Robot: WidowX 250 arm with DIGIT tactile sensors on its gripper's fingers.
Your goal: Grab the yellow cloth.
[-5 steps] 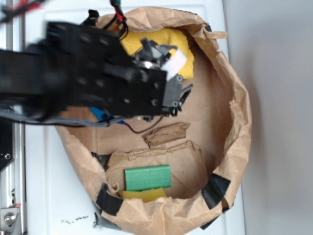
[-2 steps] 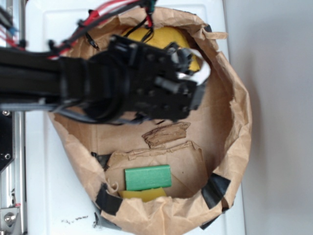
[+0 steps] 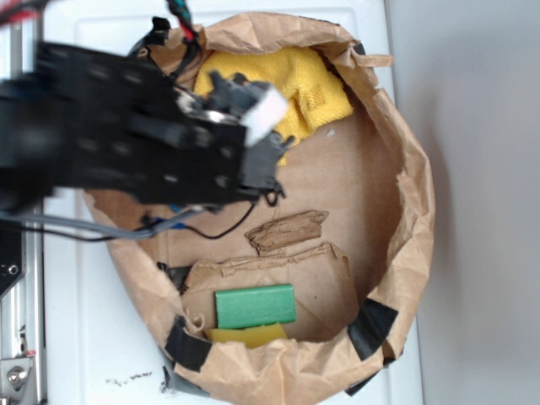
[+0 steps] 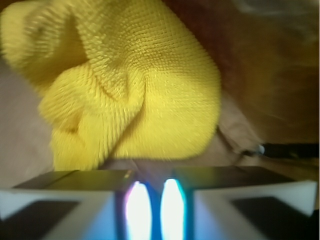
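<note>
One yellow cloth (image 3: pixel 305 89) lay bunched against the upper inner wall of a crumpled brown paper bag (image 3: pixel 405 194). In the wrist view, the cloth (image 4: pixel 135 85) showed a nubby weave gathered into soft folds and rested on the brown paper floor, with the bag wall rising behind it at right.

The gripper (image 4: pixel 150 210) appeared at the bottom edge of the wrist view, just below the cloth and apart from it. Its two fingers (image 4: pixel 137 207) stood side by side with only a narrow slit between them, so the jaws were nearly closed, and nothing was held. In the exterior view, the gripper (image 3: pixel 261 139), blurred and partly hidden by the black arm (image 3: pixel 101 126), sat over the cloth's lower-left edge; contact could not be judged there.

Elsewhere inside the bag lay one green block (image 3: pixel 255 305), one flat yellow block (image 3: pixel 249 335) touching its lower side, and one loose scrap of corrugated cardboard (image 3: pixel 287 230) between these blocks and the cloth. A small patch of blue (image 3: pixel 175 207) showed under the arm, too hidden to identify. Strips of black tape (image 3: pixel 371 327) marked the bag's rim at several points. The bag stood on a white table (image 3: pixel 93 337). No writing, brand or label could be read anywhere.
</note>
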